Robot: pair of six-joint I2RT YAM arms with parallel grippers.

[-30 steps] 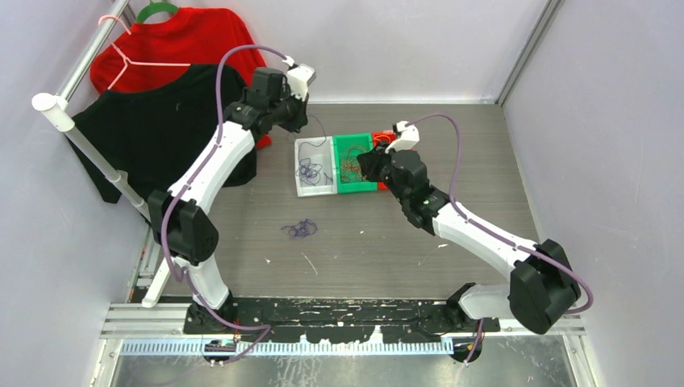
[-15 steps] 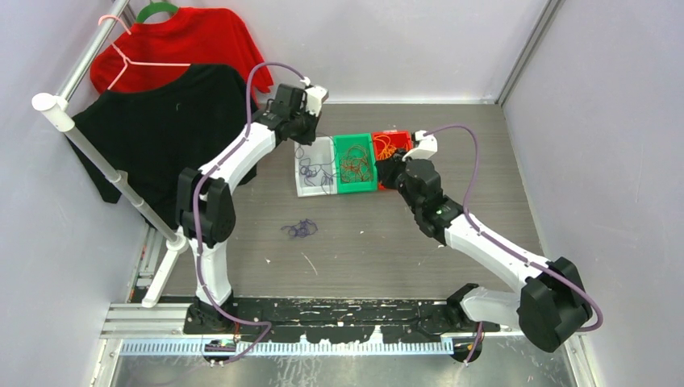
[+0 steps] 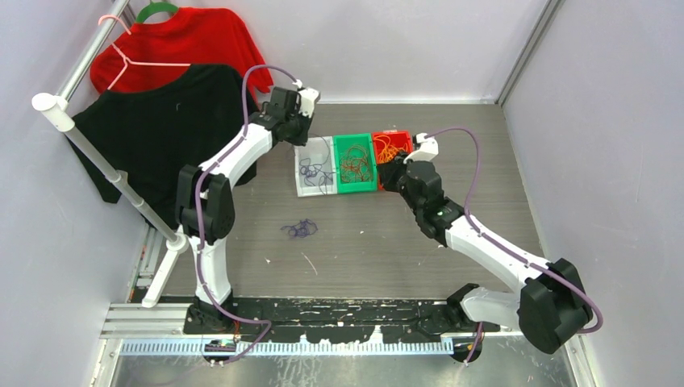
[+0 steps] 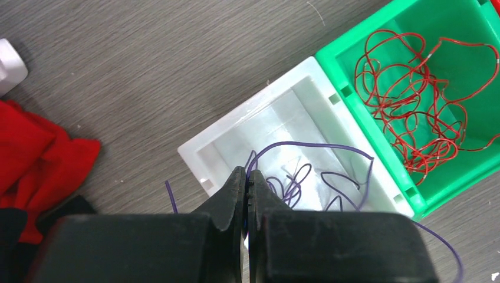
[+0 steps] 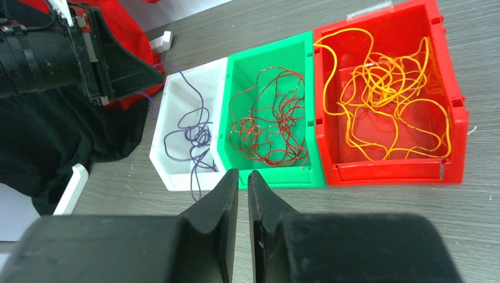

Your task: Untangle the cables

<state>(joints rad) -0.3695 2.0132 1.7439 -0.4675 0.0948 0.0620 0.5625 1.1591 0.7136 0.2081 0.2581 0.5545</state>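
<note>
left gripper [image 4: 247, 172] jaws are closed on a purple cable [image 4: 312, 144] over the white bin [image 4: 259, 115] rim; right gripper [image 5: 243, 174] jaws are seen slightly parted, empty, near the green bin [image 5: 283, 177].

grey table [image 3: 379, 250] | white bin [image 5: 160, 118], green bin [image 5: 277, 177], red bin [image 5: 389, 171] side by side | loose purple cables [image 3: 300, 229]

3 bins (white bin [image 5: 177, 180], green bin [image 5: 268, 177], red bin [image 5: 383, 172]), 4 cable clumps (purple cables [image 5: 197, 132], red-brown cables [image 5: 271, 127], orange cables [image 5: 383, 100], loose clump [image 3: 300, 229]), 2 shirts (red shirt [image 3: 202, 40], black shirt [image 3: 145, 137]), 2 arms (left arm [image 3: 242, 153], right arm [image 3: 484, 242]).
</note>
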